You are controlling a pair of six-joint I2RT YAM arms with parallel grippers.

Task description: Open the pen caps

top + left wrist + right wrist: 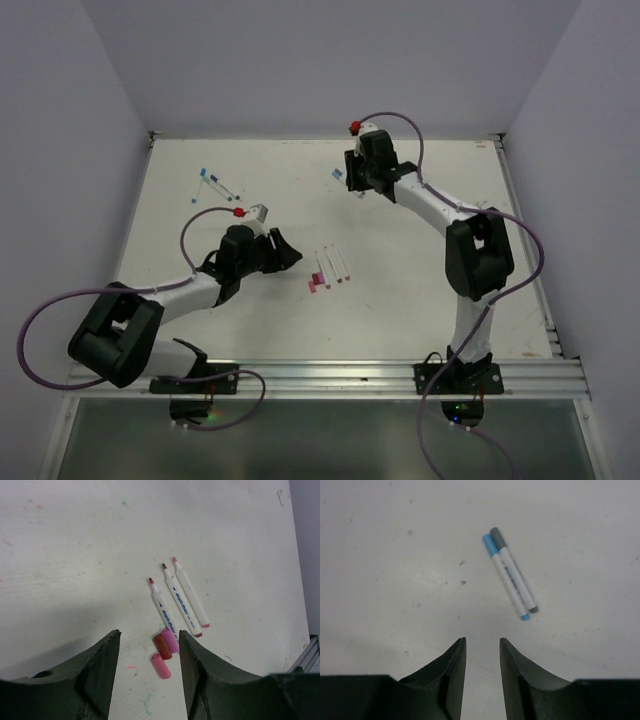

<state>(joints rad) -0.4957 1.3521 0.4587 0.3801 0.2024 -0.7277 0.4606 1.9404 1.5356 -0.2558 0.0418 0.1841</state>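
Three loose pen caps lie on the table in the left wrist view: maroon (pixel 162 646), magenta (pixel 170 640) and pink (pixel 161 665). Beside them lie three uncapped white pens (pixel 180 600) with reddish tips pointing away. My left gripper (pixel 149 632) is open and empty, its fingertips either side of the caps and above them. In the top view it (pixel 287 252) sits left of these pens (pixel 331 266). My right gripper (pixel 482 640) is open and empty, short of two capped pens with a cyan cap (pixel 490 544) and a grey cap (pixel 497 536).
More thin pens with blue parts (pixel 216 185) lie at the far left of the white table (pixel 430 300). The right gripper (pixel 350 182) hovers near the table's back edge. Walls enclose the table on three sides.
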